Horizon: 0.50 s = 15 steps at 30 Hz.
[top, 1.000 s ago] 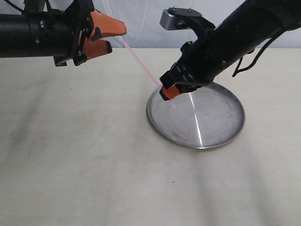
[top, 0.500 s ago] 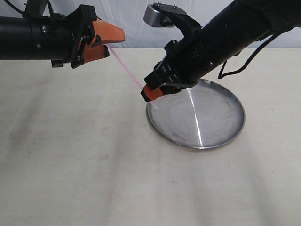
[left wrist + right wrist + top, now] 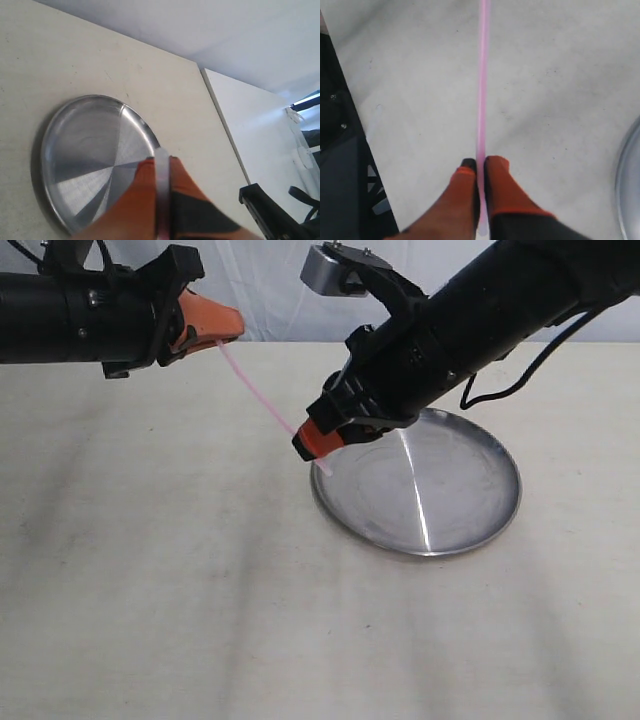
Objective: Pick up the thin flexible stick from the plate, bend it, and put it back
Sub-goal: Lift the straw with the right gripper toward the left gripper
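Observation:
The thin pink stick (image 3: 258,390) hangs in the air, stretched between both grippers, left of the silver plate (image 3: 470,525). My left gripper (image 3: 228,330) is shut on its upper end, high at the left. My right gripper (image 3: 318,445) is shut on its lower end, high above the table. In the right wrist view the stick (image 3: 482,80) runs straight out from between the orange fingers of that gripper (image 3: 481,162). In the left wrist view the stick's end (image 3: 163,175) shows pale between the shut fingers of the left gripper (image 3: 161,160), with the plate (image 3: 75,150) below.
The plate lies on a pale cream tabletop (image 3: 160,580). A white wall or curtain stands behind the table's far edge. In the left wrist view a black piece of the rig (image 3: 270,210) shows beyond the table edge.
The right gripper moved left with the stick held in it. The right gripper stayed high above the table; the left gripper closed so its fingers look slimmer.

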{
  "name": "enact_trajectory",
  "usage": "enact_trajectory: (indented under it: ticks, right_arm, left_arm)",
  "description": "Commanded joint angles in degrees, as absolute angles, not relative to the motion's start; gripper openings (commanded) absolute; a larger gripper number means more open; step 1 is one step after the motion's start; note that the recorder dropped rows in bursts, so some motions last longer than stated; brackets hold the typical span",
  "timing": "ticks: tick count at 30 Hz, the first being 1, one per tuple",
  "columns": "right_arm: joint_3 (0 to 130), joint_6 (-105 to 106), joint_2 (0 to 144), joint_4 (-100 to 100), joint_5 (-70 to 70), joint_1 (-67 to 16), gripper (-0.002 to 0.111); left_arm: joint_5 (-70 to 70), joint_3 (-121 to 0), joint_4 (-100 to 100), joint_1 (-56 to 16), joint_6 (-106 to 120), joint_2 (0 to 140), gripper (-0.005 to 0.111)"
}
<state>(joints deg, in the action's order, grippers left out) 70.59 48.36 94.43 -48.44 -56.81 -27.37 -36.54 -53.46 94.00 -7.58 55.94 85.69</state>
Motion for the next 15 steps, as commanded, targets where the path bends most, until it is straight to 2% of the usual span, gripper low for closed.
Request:
enact_trajectory:
  ticks: [1, 6, 8, 13, 15]
  right_arm:
    - [70.5, 49.3, 93.8, -49.6, -57.5, -27.4, -0.001]
    - [70.5, 49.3, 93.8, -49.6, -57.5, -27.4, 0.000]
    - [70.5, 49.3, 93.8, -49.6, -57.5, -27.4, 0.006]
    - [70.5, 49.3, 93.8, -49.6, -57.9, -27.4, 0.042]
    - [70.5, 49.3, 93.8, -49.6, -57.9, -27.4, 0.049]
  left_arm:
    - [-36.1, -53.7, 94.3, -7.6, 57.6, 85.6, 0.000]
    - [-36.5, -53.7, 94.3, -7.6, 57.6, 85.6, 0.000]
    - [-36.5, -53.7, 94.3, -7.6, 57.6, 85.6, 0.000]
    - [-37.5, -53.7, 94.3, -7.6, 57.6, 85.6, 0.000]
    - [-37.8, -53.7, 94.3, -7.6, 57.6, 85.6, 0.000]
